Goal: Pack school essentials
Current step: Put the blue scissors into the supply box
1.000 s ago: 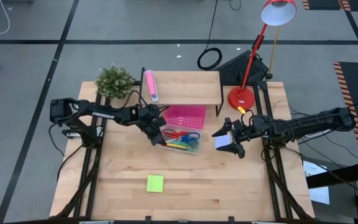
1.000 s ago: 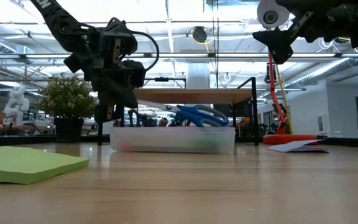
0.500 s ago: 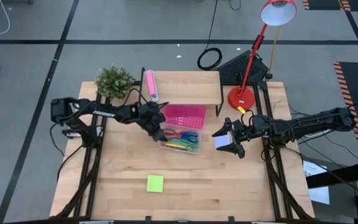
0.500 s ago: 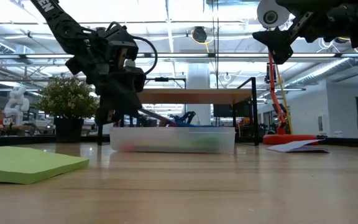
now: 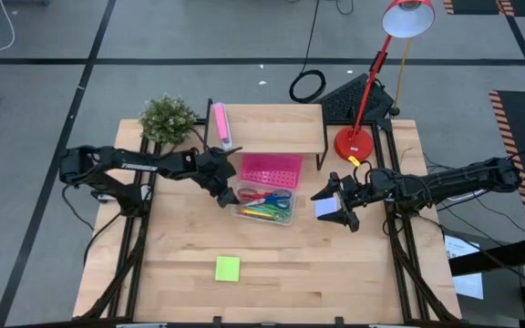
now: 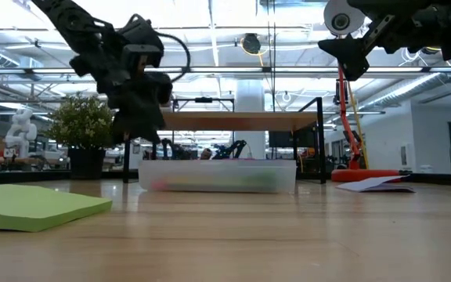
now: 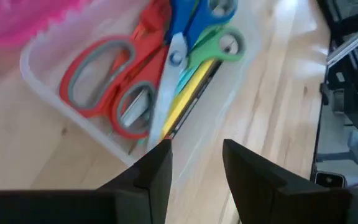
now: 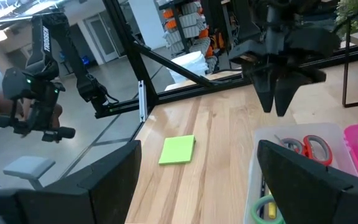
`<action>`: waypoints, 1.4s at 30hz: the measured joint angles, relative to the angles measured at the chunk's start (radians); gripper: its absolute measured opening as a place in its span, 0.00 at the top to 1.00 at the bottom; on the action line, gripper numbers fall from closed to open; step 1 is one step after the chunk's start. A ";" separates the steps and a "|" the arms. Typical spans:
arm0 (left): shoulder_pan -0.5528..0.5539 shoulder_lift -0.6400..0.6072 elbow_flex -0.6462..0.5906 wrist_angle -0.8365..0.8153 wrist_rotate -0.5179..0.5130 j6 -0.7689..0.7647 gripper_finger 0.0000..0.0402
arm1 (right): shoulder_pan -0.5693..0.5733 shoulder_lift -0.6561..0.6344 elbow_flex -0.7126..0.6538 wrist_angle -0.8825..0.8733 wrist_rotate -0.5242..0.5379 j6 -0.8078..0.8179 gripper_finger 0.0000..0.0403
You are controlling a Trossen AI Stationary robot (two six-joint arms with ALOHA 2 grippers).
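A clear plastic container (image 5: 285,219) stands mid-table and holds red scissors (image 7: 117,81), blue scissors (image 7: 188,18), green scissors (image 7: 219,46) and coloured pens (image 7: 185,102). My left gripper (image 5: 225,194) hangs open just off the container's left end, above its rim, with nothing between the fingers (image 7: 157,171). My right gripper (image 5: 340,206) is open wide and high over a pale-blue note pad (image 5: 324,209), which lies flat on the table (image 6: 373,185). A lime-green note pad (image 5: 228,268) lies flat toward the near edge.
A pink perforated tray (image 5: 272,169) sits just behind the container. A wooden shelf (image 5: 272,118) at the back carries a pink-and-white oblong object (image 5: 220,125). A potted plant (image 5: 167,118) and a red desk lamp (image 5: 354,141) flank it. Bare wood lies along the near edge.
The blue scissors stood up above the container's rim beside my left gripper; they have tipped down and now lie in the container. My left gripper has moved slightly toward the table's left edge, staying at the same height.
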 joint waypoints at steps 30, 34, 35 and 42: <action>-0.433 0.133 0.230 -0.046 -0.661 0.166 0.75 | 0.000 0.001 0.000 -0.035 0.137 -0.056 0.22; -0.393 0.231 0.296 -0.104 -0.620 0.152 0.87 | 0.000 0.001 0.000 -0.038 0.137 -0.057 0.22; -0.382 0.253 0.307 -0.116 -0.607 0.140 0.89 | 0.000 0.001 0.000 -0.038 0.137 -0.057 0.22; -0.341 0.351 0.350 -0.130 -0.541 0.145 0.97 | 0.000 0.001 0.000 -0.046 0.133 -0.057 0.22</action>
